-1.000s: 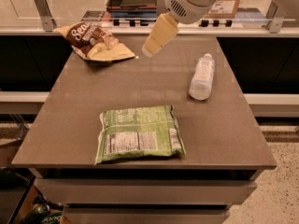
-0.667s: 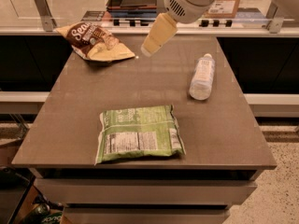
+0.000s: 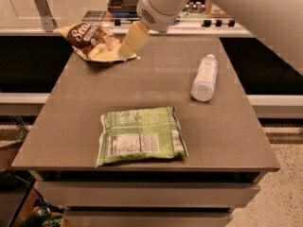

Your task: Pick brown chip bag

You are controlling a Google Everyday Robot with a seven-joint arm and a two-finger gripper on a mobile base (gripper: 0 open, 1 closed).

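Claw (image 3: 124, 55) shifted left into upper left of frame, tip now at right edge of brown chip bag (image 3: 90, 38) on bench (image 3: 156, 82); grip state cannot be told. Green bag (image 3: 139, 135) lower centre.

Matt slab, crinkled film, clear plastic.
The table (image 3: 236, 141) is topped with a smooth grey-brown slab, matt with a faint sheen. The brown chip bag (image 3: 90, 39) and the green bag (image 3: 139, 135) are made of crinkled film, lightly glossy along the creases. The bottle (image 3: 204, 77) is seen as clear, smooth plastic with a pale label. The gripper (image 3: 124, 53), held over the table's far left at the brown chip bag's right edge, is cased in smooth, matt cream plastic.
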